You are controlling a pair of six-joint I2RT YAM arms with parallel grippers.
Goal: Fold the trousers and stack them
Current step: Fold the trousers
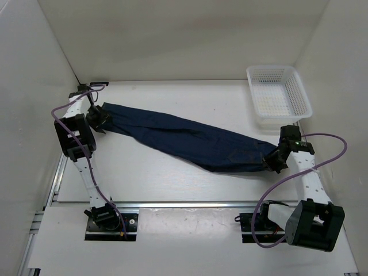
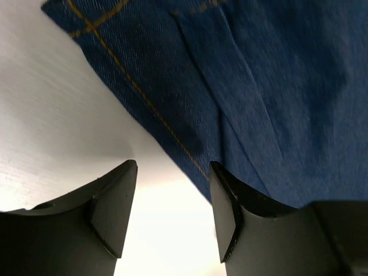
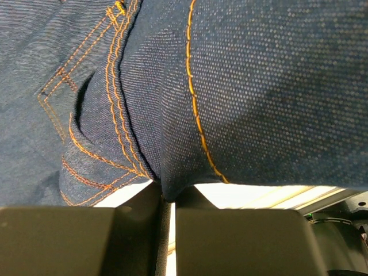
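Observation:
The trousers [image 1: 184, 138], dark navy denim with orange stitching, lie stretched in a long band across the table from upper left to lower right. At their left end my left gripper [image 1: 99, 119] stands open; in the left wrist view the cloth [image 2: 247, 86] lies just beyond the fingertips, and its edge and bare table show between the fingers [image 2: 112, 210]. At the right end my right gripper [image 1: 273, 160] is shut on a fold of the trousers [image 3: 172, 184] beside a stitched pocket [image 3: 86, 144].
A white mesh basket [image 1: 279, 95] stands at the back right of the table. White walls enclose the table on the left, back and right. Purple cables loop off both arms. An aluminium rail [image 1: 190, 204] runs along the near edge.

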